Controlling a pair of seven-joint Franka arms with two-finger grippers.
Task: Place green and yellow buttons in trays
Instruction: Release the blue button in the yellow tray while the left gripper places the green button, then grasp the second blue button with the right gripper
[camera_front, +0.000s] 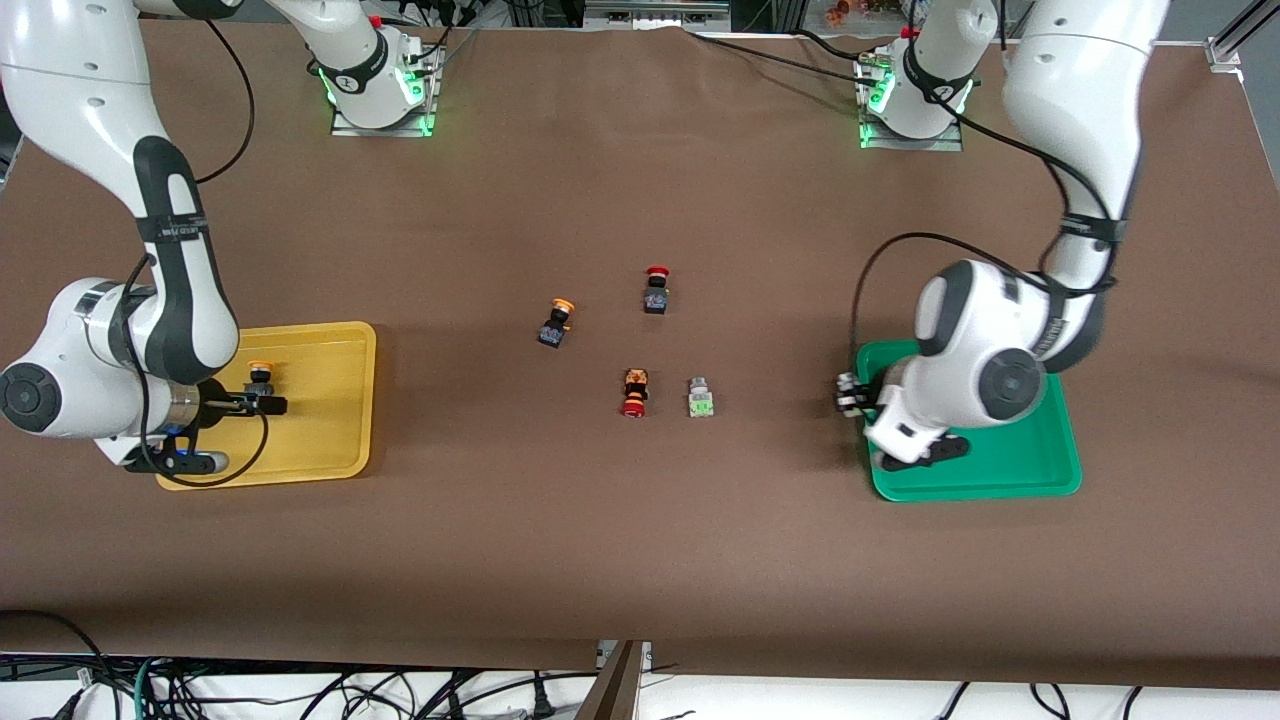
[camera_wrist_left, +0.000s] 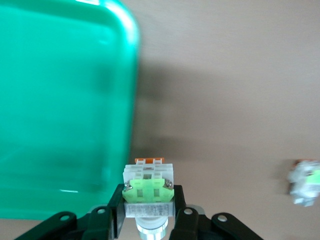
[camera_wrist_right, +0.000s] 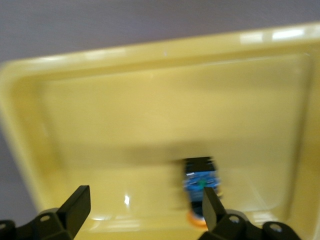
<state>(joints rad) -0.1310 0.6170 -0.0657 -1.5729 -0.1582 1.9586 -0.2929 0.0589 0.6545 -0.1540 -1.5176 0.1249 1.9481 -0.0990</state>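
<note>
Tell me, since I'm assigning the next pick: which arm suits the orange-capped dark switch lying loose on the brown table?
Right. The right gripper is open over the yellow plastic tray, with one orange-capped switch already in it. The left gripper is shut on a light-green-faced switch beside the green plastic tray. The loose orange-capped dark switch belongs in yellow.

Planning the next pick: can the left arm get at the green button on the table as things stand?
Probably not yet: the left pincer is shut on another green button beside the green tray. The loose button has bare table around it.
</note>
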